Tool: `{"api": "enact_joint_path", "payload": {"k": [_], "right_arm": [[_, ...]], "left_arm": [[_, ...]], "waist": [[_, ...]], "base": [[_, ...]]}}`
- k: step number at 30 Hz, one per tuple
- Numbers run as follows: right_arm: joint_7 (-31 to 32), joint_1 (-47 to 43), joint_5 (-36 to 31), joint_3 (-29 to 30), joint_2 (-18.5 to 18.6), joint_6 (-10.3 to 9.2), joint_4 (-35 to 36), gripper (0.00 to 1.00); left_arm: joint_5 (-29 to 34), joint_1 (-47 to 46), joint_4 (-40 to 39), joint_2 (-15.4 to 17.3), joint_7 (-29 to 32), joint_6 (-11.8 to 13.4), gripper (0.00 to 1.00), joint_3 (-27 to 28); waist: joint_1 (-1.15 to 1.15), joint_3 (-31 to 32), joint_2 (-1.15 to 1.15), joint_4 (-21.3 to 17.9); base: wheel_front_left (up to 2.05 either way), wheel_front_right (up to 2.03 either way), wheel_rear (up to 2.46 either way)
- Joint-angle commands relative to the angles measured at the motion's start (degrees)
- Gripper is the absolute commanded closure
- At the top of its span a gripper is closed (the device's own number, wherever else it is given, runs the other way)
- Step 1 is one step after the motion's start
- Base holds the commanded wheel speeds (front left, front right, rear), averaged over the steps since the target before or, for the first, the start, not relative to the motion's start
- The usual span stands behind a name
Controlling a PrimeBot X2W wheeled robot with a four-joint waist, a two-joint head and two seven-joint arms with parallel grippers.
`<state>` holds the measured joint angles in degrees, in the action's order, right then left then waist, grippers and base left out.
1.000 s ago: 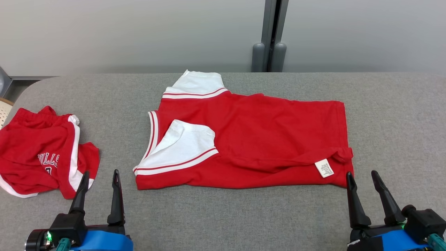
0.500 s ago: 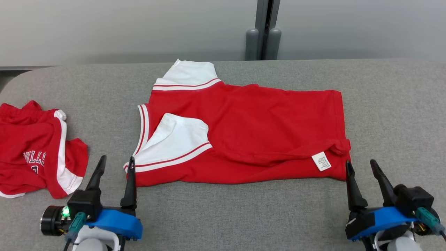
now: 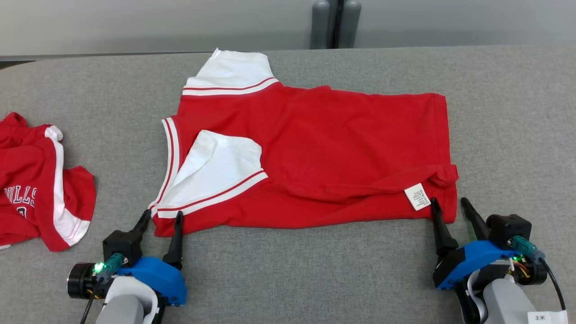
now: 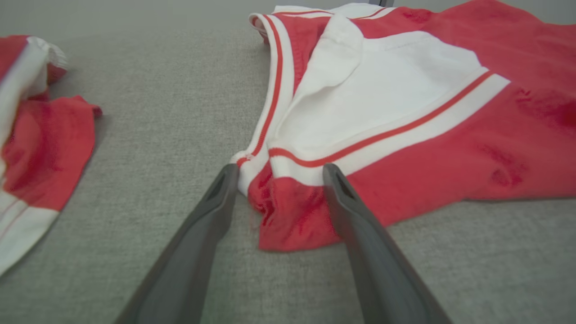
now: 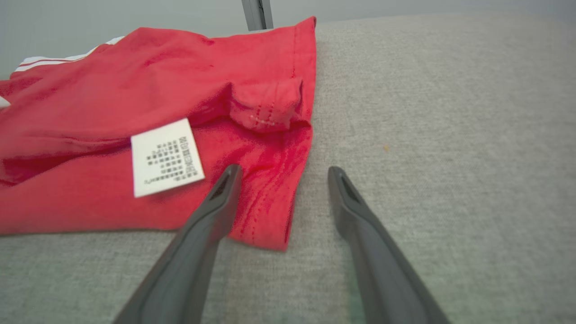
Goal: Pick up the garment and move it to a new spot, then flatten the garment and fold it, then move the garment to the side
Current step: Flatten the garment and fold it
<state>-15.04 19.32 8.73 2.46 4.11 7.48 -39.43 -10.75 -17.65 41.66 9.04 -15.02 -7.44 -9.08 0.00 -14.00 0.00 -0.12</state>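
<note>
**Garment (image 3: 315,157), spread on grey table (image 3: 288,279), part folded; a gripper is stationed at each near corner.**

Red shorts (image 3: 31,180) are heaped well left of the garment and judged clear of the work. The left gripper (image 3: 163,213) is spread wide and empty astride the garment's near-left corner. Relocation is judged done; flattening, further folding and the move aside are left. A care label (image 3: 417,196) and a rumpled hem are noted at the near-right corner, which is straddled by the right gripper (image 3: 448,200), likewise wide and empty.
</note>
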Motion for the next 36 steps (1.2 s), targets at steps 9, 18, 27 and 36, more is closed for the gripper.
{"api": "enact_joint_path", "payload": {"k": [9, 18, 27, 36], "right_arm": [[0.0, 2.2, 1.1, -2.9, -1.0, 0.03, -3.1, 0.0], [-0.1, -1.2, 4.5, -4.2, -1.1, 0.03, 1.1, 1.0], [-0.1, -11.5, 9.8, -5.9, 1.0, 0.03, 7.4, 1.0], [2.8, -23.4, 15.0, -6.7, 3.2, 0.02, 16.6, 1.0]], "left_arm": [[-3.3, -2.0, 8.0, -0.2, 0.3, 0.0, 0.0, -3.0], [-7.8, -1.1, 5.4, 0.1, -0.1, 0.0, 1.0, -3.4], [-7.6, 10.6, -7.0, -0.6, -0.1, 0.0, 1.0, 0.8], [-6.3, 23.1, -16.5, -2.2, -0.1, 0.5, 1.0, 3.5]], "waist": [[0.0, -0.3, 0.0, -0.1], [0.0, 3.3, 0.0, 0.0], [0.0, 9.5, 0.0, 1.2], [0.0, 11.8, 0.0, 2.7]], "base": [[0.0, 0.0, 0.0], [0.0, 0.0, 0.0], [0.0, 0.0, 0.0], [0.0, 0.0, 0.0]]}}
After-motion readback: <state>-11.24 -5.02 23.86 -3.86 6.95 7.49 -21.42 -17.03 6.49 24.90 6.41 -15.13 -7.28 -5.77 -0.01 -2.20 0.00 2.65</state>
